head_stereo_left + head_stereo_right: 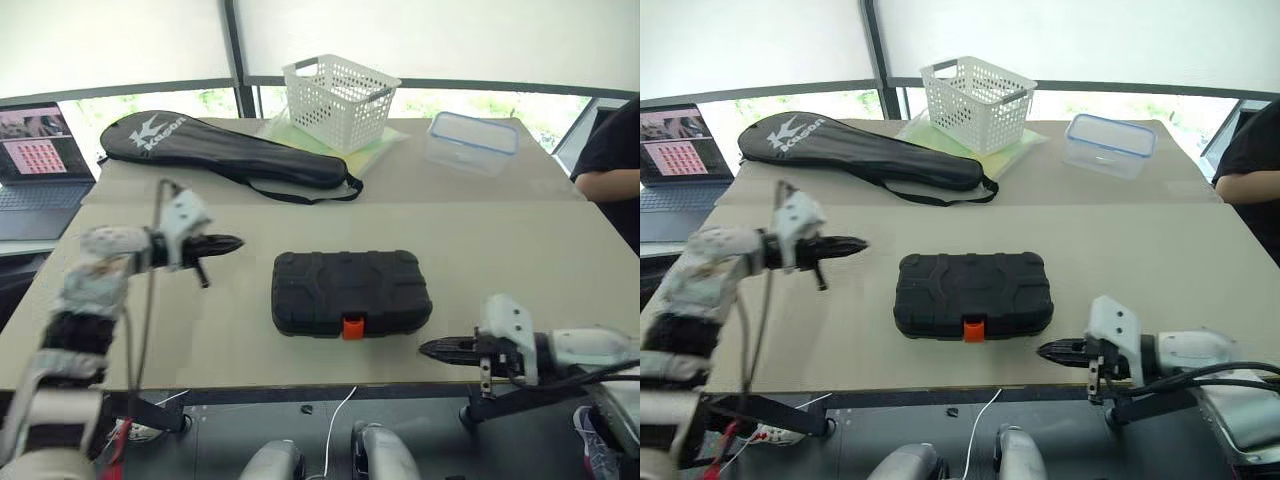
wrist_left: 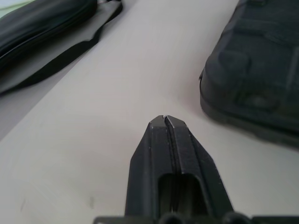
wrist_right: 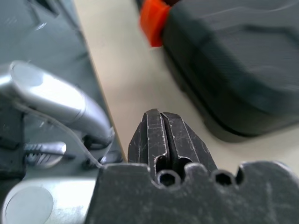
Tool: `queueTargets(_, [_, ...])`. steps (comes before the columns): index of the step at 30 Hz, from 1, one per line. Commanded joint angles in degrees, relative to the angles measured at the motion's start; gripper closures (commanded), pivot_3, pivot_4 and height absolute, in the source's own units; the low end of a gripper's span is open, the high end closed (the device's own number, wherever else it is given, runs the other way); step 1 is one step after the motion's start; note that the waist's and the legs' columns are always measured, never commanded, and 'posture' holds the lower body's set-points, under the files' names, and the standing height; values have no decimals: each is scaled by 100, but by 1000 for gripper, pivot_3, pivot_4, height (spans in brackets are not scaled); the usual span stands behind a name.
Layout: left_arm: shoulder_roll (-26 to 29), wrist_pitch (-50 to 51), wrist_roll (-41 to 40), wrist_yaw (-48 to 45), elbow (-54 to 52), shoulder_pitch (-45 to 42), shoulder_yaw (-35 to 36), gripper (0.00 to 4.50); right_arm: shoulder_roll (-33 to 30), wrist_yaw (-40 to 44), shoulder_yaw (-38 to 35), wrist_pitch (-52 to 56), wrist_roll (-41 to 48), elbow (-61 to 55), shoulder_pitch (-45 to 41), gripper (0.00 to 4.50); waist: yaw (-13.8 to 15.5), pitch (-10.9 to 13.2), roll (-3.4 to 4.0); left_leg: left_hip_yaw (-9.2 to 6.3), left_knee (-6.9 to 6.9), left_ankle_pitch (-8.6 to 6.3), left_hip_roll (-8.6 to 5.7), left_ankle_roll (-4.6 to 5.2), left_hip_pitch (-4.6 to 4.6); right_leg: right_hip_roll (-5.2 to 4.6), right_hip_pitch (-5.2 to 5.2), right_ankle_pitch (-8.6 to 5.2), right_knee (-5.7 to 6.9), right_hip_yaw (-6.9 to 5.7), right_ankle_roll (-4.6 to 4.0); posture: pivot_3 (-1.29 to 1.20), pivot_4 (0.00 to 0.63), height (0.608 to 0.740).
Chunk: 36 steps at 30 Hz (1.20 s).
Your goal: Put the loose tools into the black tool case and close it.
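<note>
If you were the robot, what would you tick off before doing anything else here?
1. Black tool case lid down flat: ok.
2. Orange latch fastened: cannot tell; it sits at the case's front edge.
3. Loose tools left on the table: ok, none in sight.
4. Left gripper shut and holding nothing: ok.
5. Right gripper shut, holding nothing, apart from the case: ok.
6. Racket bag, basket and clear box lie well behind the case: ok.
</note>
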Motion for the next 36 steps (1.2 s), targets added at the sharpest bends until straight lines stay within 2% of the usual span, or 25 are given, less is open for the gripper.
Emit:
queueTargets(1, [-465,-1134,622,-111,1291,-761,-371,4438,124,78,390,-257,-347,305,-435,4500,-77,-1,-2,-1,2,0,0,0,-20,1,-9,6,-4,-3,5,0,150,740])
queueTargets(6, [-916,-2016,1218,-137,2272,-1243,-749,4438,316,130,836,-467,-733,736,-873,4500,-119,0,-5,0,13,0,2,1,-62,-15,-51,8,-4,-4,6,0,150,740])
queueTargets(10, [-973,-2391,1449,-562,2353,-1203,-946,4438,736,-413,1157,-736,-1448,1430,-1529,4500,-100,1,-6,2,30,-1,1,2,-68,-21,-60,13,-5,3,-1,0,150,740])
queueTargets(12, [-907,-2301,1248,-1130,2011,-1006,-929,4438,922,-616,1131,-799,-1591,1750,-1786,4500,-86,1,-7,1,39,-1,1,2,-67,-23,-57,18,-1,7,-3,0,150,740])
queueTargets(15, [-669,-1556,743,-1969,885,-474,-869,4438,1063,-787,1001,-952,-1719,2139,-2077,4500,-117,-1,-4,6,58,-2,7,4,-67,-15,-57,21,8,15,-4,0,150,740])
queueTargets(20, [-456,-388,252,-2092,-896,357,-660,4438,1058,-772,841,-1141,-1717,2433,-2209,4500,-111,-1,-3,2,61,-6,6,11,-88,2,-77,24,12,10,0,0,150,740])
queueTargets(23, [-543,418,-54,-1683,-1222,250,-272,4438,955,-650,643,-986,-1546,2217,-2104,4500,-76,0,-3,-6,86,-5,-2,11,-138,3,-123,25,49,-2,0,0,150,740])
queueTargets(26, [-668,1613,-641,-1452,-1566,-101,108,4438,849,-496,186,-320,-938,1633,-1914,4500,-57,1,-4,-4,120,-5,-12,10,-173,-2,-162,28,81,-2,1,0,150,740])
queueTargets(29, [-794,2317,-981,-1435,-2119,-243,65,4438,785,-549,-209,283,-443,1013,-1747,4500,-70,0,-3,-4,144,-5,-10,9,-187,-6,-169,31,84,4,-4,0,150,740])
queueTargets(32, [-958,1955,-617,-1347,-2420,-137,-460,4438,807,-702,-425,845,-43,487,-1656,4500,-81,-2,-1,-1,134,-6,-7,9,-154,-21,-144,31,81,18,-3,0,150,740])
queueTargets(36, [-1098,852,269,-1088,-1991,11,-1192,4438,777,-718,-379,1078,148,62,-1514,4500,-72,-1,-1,-2,93,-5,4,7,-101,-5,-89,29,48,56,-5,0,150,740])
